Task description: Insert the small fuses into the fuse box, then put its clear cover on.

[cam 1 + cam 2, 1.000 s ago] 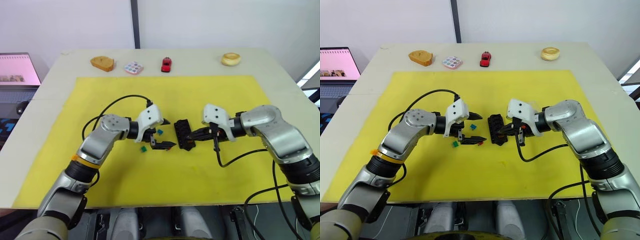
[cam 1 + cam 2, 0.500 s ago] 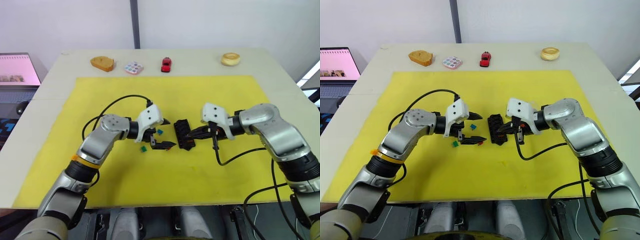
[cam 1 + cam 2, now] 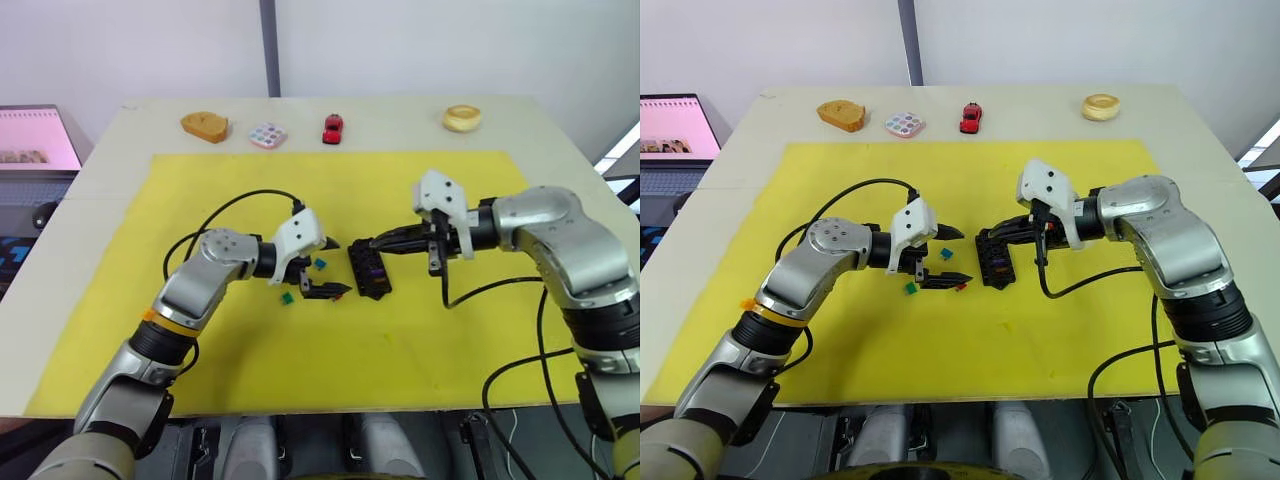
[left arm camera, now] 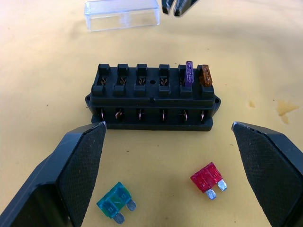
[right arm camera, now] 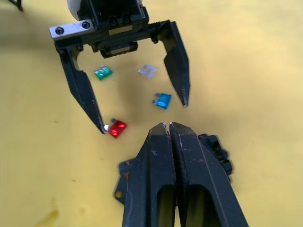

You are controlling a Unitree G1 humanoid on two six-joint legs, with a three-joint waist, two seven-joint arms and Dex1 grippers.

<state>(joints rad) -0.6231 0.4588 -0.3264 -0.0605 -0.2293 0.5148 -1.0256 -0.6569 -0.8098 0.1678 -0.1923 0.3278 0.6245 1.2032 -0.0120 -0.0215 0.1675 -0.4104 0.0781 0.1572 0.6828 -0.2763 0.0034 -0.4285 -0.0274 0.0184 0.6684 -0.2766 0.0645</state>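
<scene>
Fuses are partly loaded: from the left eye view, the fuse box (image 3: 368, 269) sits near the middle of the yellow mat (image 3: 180, 330) on the desk (image 3: 560, 130), between the 2 arms. The left tool (image 3: 325, 268) hovers just beside it, spread wide and holding nothing. The right tool (image 3: 375, 243) points at the box's far end, its tips above it.

In the left wrist view, the purple fuse (image 4: 189, 73) and the amber fuse (image 4: 205, 75) stand upright in 2 neighbouring end slots of the box; 4 slots in that row look empty. The teal fuse (image 4: 115, 202) and the red fuse (image 4: 207, 177) lie loose on the mat just in front of it, and the clear cover (image 4: 121, 13) lies beyond it, apart.

In the right wrist view, the right tool is pressed together, pinching nothing visible, while the green fuse (image 5: 102, 72) and the grey fuse (image 5: 147, 71) lie loose between the left tool's fingers (image 5: 85, 94).

Insertion is the step in hand, 2 of 6 apparently done. Next likely calls for the right tool to open and lower to the box by the inserted fuses, the left one staying still and open.
</scene>
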